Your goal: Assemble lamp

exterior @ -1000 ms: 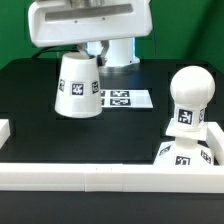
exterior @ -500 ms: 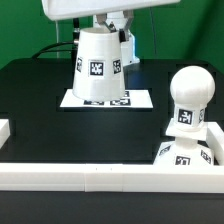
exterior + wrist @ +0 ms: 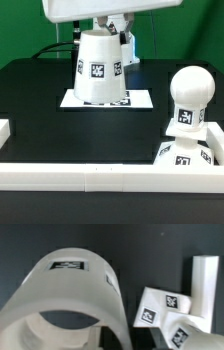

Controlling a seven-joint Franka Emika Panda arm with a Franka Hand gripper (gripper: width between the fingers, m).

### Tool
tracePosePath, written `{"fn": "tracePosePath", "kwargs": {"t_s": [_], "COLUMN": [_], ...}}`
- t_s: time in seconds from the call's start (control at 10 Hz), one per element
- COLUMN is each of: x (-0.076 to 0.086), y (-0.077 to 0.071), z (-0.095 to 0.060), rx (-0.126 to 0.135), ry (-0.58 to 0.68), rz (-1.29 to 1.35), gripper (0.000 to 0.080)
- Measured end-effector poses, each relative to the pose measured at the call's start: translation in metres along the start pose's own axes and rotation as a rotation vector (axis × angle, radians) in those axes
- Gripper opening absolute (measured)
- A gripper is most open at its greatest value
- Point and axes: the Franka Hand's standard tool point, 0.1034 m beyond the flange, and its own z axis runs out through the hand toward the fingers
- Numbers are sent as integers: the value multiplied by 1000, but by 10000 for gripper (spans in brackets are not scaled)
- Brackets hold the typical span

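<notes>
There are three lamp parts: one shade [image 3: 98,66], one bulb [image 3: 190,98] and one base block [image 3: 187,157]. There is also one marker board [image 3: 139,100], one black surface [image 3: 40,115] and a white rail [image 3: 100,176] along the front of it. The shade is a tapered white cup with square tags on its wall, and it hangs above the marker board, tilted a little, with its wide end down. The bulb stands upright on the base block, well apart from the marker board, toward the exterior view's right and close to the white rail. Compared with one second ago, the shade is now higher and over the marker board, no longer beside it on the exterior view's left; compared with half a second ago, it keeps nearly the same place. The end effector [image 3: 112,28] is clenched on the shade's upper rim. In the wrist view the shade [image 3: 75,297] fills much of the picture's left half, with its open inside in shadow, and the base block [image 3: 168,307] is seen only in part.
</notes>
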Motion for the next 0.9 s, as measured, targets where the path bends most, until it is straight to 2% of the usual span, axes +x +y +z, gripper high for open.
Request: {"fn": "tracePosePath", "kwargs": {"t_s": [0.2, 0.5, 0.6, 0.7, 0.8, 0.9], "x": [18, 41, 48, 58, 67, 70], "y": [-38, -74, -85, -103, -117, -125], "z": [-21, -62, -69, -73, -71, -62], "rx": [15, 37, 39, 43, 45, 41], "ry": [10, 0, 0, 5, 11, 2], "rz": [38, 74, 111, 139, 158, 166], "gripper": [45, 45, 45, 45, 45, 45]}}
